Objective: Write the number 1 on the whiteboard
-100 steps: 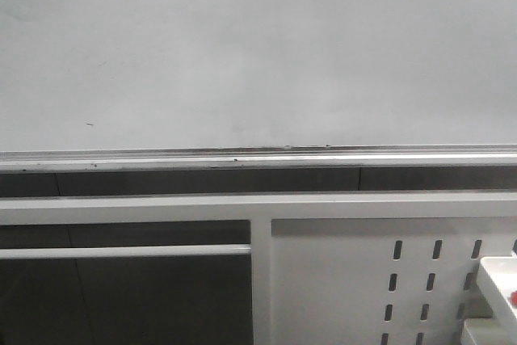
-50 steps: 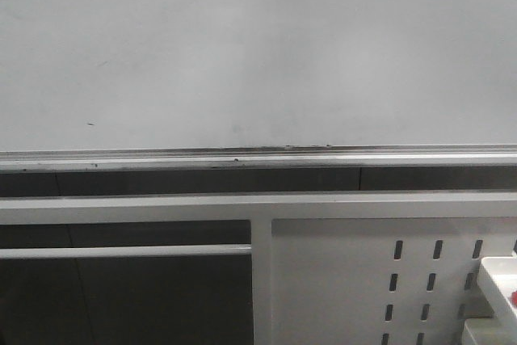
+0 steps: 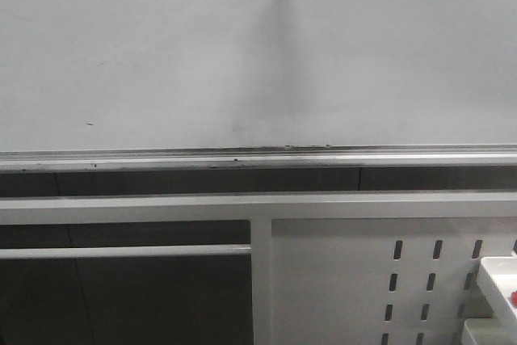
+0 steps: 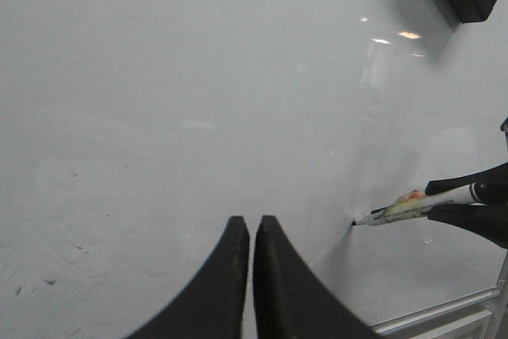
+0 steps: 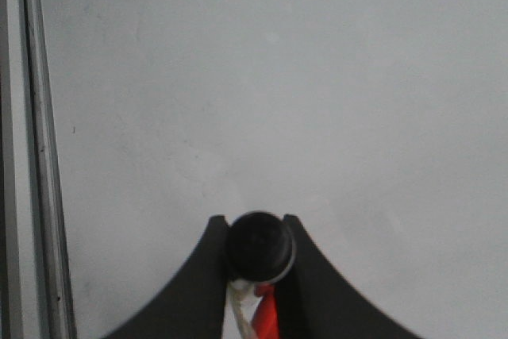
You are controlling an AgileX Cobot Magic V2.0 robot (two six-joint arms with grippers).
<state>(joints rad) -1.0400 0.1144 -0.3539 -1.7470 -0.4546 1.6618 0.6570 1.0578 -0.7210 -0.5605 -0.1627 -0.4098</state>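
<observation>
Black-tipped marker (image 4: 413, 208), gripped by the right gripper (image 5: 255, 263), is back against the whiteboard (image 3: 161, 54), well above its ledge (image 3: 242, 159); no number 1 yet; left gripper (image 4: 244, 228) closed, empty

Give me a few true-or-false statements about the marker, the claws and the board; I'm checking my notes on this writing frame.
1. The right claw grips a marker. True.
2. The left claw holds an eraser. False: its fingers are closed together on nothing.
3. A finished black 1 is drawn on the whiteboard. False: no stroke shows, only small specks.
4. The marker's tip is at the board surface. True, as far as the left wrist view shows.
5. A silver ledge runs along the board's lower edge. True.
</observation>
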